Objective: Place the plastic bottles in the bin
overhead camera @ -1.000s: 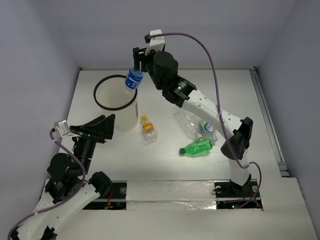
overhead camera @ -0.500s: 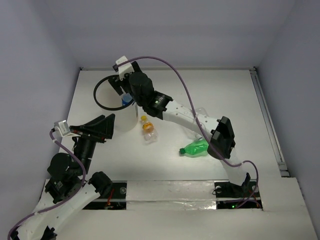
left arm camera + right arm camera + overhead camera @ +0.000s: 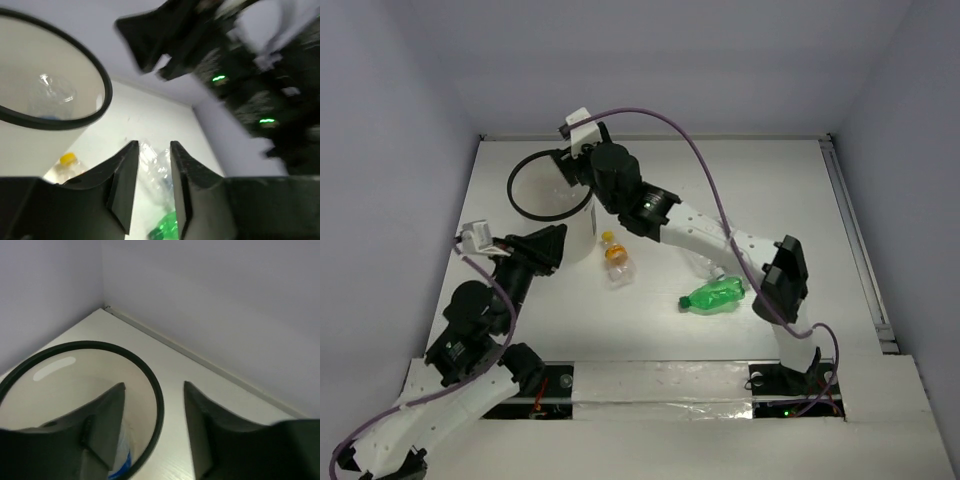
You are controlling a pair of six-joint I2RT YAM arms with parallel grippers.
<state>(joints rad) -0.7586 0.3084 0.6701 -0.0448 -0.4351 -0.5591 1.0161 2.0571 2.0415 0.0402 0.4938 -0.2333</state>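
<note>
White, black-rimmed bin (image 3: 580, 232) holds 1 clear bottle (image 3: 50, 95)

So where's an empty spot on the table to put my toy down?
Biggest bare patch: the right side of the table, between the right arm and the wall. Another: the near strip, between the orange bottle, the green bottle and the arm bases. Crowded: the middle, where the clear bottles lie under that arm, and beside the bin.

Top view: even diffuse light, soft shadows, white table (image 3: 800, 200) near clipping. Left wrist: right arm (image 3: 250, 65) smeared by motion blur (green LEDs (image 3: 218, 78) streak). Right wrist: sharp, small glare patch on bin (image 3: 55, 367) wall, own fingers (image 3: 102, 425) soft.
</note>
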